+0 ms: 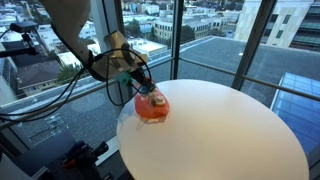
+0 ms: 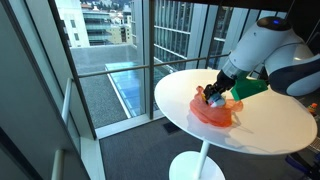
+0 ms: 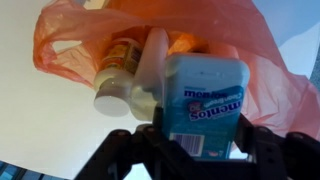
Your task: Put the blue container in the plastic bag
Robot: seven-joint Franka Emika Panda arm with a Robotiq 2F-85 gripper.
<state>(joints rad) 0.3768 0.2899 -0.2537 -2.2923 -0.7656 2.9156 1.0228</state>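
In the wrist view my gripper (image 3: 198, 150) is shut on a blue Mentos container (image 3: 205, 100), its top end at the mouth of an orange plastic bag (image 3: 270, 80). Inside the bag lie a white bottle with a yellow label (image 3: 118, 65) and a clear item. In both exterior views the gripper (image 1: 140, 88) (image 2: 214, 98) hovers right over the orange bag (image 1: 152, 107) (image 2: 212, 112) on the round white table (image 1: 230, 130) (image 2: 270, 130); the blue container shows there only as a small blue patch.
The round table stands on a single pedestal (image 2: 197, 165) beside floor-to-ceiling windows with a railing (image 2: 110, 70). The bag lies near the table's edge on the window side. Cables (image 1: 60, 85) hang from the arm.
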